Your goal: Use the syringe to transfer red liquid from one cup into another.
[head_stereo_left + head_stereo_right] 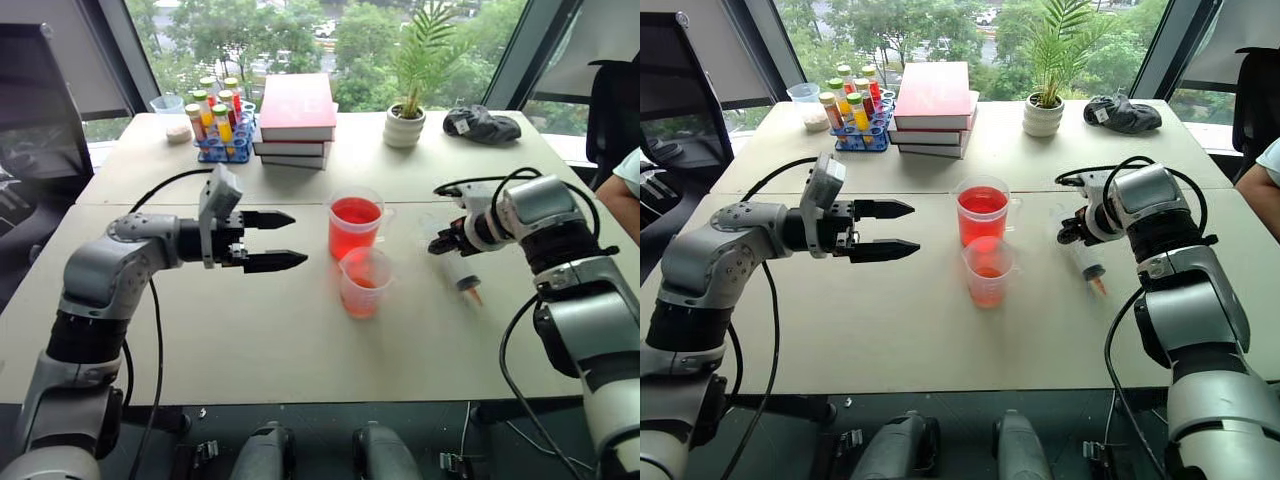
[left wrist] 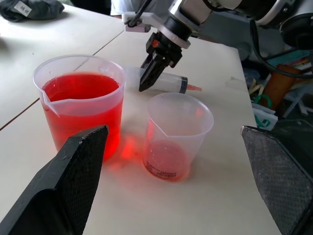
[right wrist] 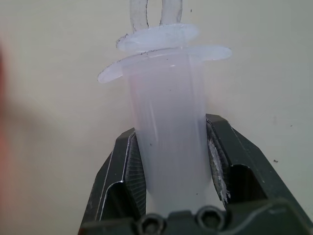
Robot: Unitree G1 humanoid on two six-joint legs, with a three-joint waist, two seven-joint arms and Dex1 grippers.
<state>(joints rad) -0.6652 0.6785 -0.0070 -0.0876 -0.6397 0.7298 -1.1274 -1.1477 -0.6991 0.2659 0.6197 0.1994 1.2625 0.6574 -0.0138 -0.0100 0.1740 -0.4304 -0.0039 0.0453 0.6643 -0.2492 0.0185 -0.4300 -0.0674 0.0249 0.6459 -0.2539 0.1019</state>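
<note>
A: What have you got at the far left corner of the table (image 1: 250, 350)?

B: You have a blue rack (image 1: 222, 150) of small bottles (image 1: 207, 109) with yellow, orange and red contents, and a clear tub (image 1: 167, 103) beside it. A stack of books (image 1: 296, 120) with a red cover on top sits next to them near the far edge, then a white ribbed pot with a fern (image 1: 408, 118), then a dark crumpled cloth (image 1: 482, 124).

A: And your left gripper (image 1: 279, 241)?

B: It hangs above the table, left of the cups, its two black textured fingers spread wide with nothing between them.

A: The cups?

B: Mid-table, you see the big cup (image 1: 357, 226), clear plastic with a spout and handle, filled most of the way with red liquid (image 2: 80, 98). Just in front of it, toward the near edge, stands the small cup (image 1: 364, 283), handle-less, tapered, with only a thin pink layer at its bottom.

A: The syringe?

B: The syringe (image 2: 166, 81) lies flat on the table right of the cups, a translucent round barrel with flat flanges and an orange tip pointing toward the near edge. Your right gripper (image 2: 146, 78) is clamped on the barrel, pads pressed to both sides.
</note>
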